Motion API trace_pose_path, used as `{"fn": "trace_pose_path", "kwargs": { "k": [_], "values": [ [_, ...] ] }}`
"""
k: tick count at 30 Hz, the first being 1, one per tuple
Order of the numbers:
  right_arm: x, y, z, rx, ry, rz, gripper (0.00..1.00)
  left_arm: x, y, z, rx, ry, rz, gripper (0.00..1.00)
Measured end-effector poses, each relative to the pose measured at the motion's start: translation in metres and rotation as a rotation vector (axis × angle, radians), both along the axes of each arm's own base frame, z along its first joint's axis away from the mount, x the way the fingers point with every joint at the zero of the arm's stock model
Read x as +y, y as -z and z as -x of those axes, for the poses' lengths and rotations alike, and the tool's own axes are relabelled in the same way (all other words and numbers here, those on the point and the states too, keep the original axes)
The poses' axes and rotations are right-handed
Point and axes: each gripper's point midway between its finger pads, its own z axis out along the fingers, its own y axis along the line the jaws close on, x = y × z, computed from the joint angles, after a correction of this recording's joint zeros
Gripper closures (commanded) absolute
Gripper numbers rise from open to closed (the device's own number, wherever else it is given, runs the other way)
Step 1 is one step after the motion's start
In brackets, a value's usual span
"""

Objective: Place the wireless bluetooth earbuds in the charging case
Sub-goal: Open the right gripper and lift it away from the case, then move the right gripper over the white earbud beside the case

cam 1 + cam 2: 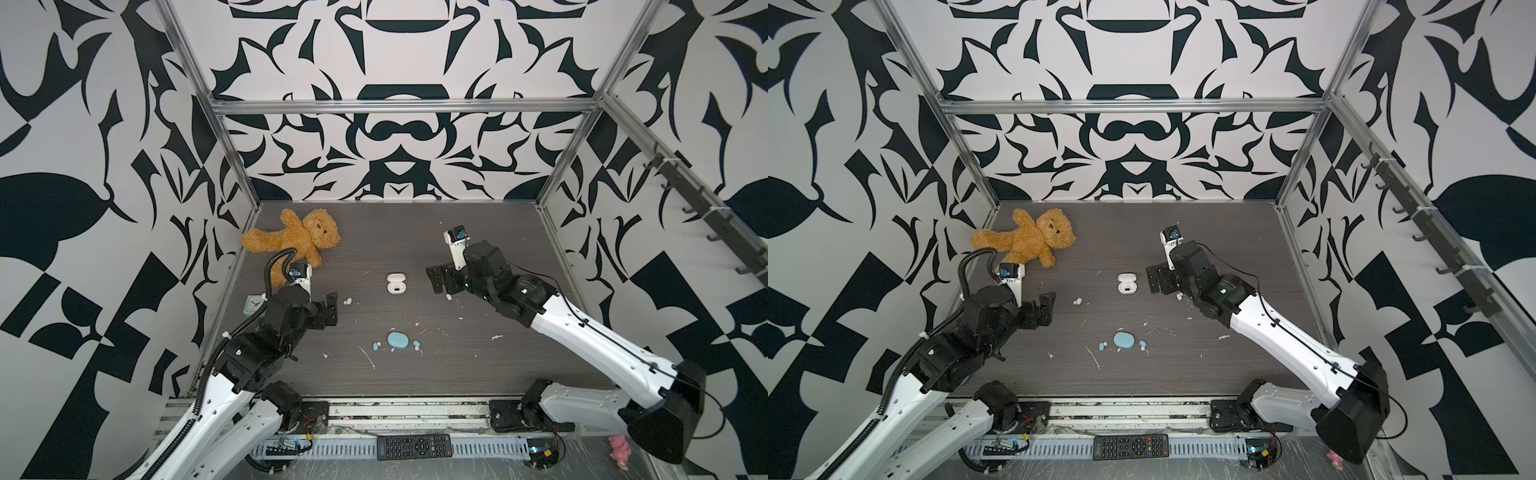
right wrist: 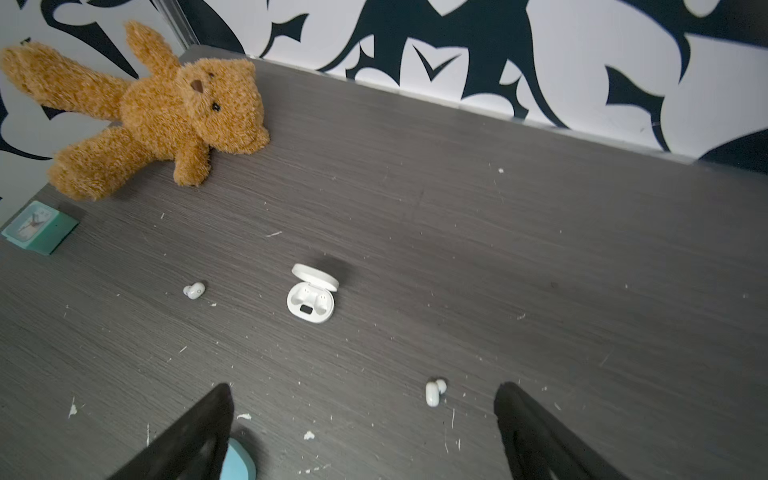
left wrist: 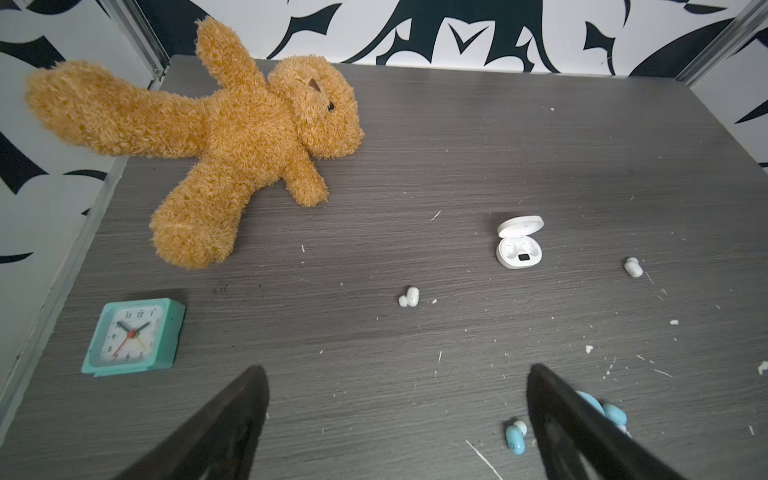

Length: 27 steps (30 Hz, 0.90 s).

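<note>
White case (image 1: 395, 284): open, lid raised on its far side, both sockets empty; it sits mid-table.
Right gripper (image 2: 365, 386): fingers (image 2: 199, 428) spread wide, holding nothing, just right of the white case.
Left gripper (image 3: 397, 369): fingers spread wide, empty, well left of the white case.
Right white bud (image 2: 433, 391): on the table right of the case and slightly nearer, below the right gripper and, in its wrist view, between the spread fingers.
Left white bud (image 1: 347, 301): left of the case, just ahead of the left gripper.
Blue case (image 1: 398, 340): shut, nearer than the white one, with a blue bud (image 1: 376, 345) just left of it and another blue bud (image 1: 416, 343) just right.
Step in hand: probably picking up the right white bud.
Doing it well: centre the bud between the fingers before closing. Squeeze the wider body, not the soft tip, and close gently, since smooth rounded plastic may pop out. Carry it over the matching socket and lower it squarely. The light case may slide, so the left gripper could steady it.
Table (image 1: 478, 232): dark grey wood grain, flat, littered with white flecks (image 1: 368, 357) that could pass for buds.
Room: black-and-white patterned walls (image 1: 399, 137), metal frame (image 1: 403, 106); teddy bear (image 1: 299, 239) far left, mint clock (image 1: 252, 303) at the left edge, remote (image 1: 414, 446) beyond the near edge.
</note>
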Motion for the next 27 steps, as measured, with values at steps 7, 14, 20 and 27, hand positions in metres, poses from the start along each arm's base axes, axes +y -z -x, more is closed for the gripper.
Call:
{"fn": "trace_pose_path", "kwargs": {
  "k": [7,14,20,27],
  "values": [
    [-0.016,0.044,0.023,0.163,0.070,0.001,0.00,0.002,0.004,0.002,0.001,-0.008,0.012,0.01],
    [-0.022,0.061,0.030,0.240,0.126,-0.003,0.00,0.000,0.004,0.002,0.003,-0.003,0.024,0.01],
    [-0.034,0.085,0.041,0.324,0.195,0.018,0.00,-0.007,0.009,0.003,0.030,0.026,0.030,0.01],
    [-0.045,0.103,0.041,0.371,0.281,0.067,0.09,-0.022,0.021,0.003,0.096,0.085,0.035,0.01]
  ]
}}
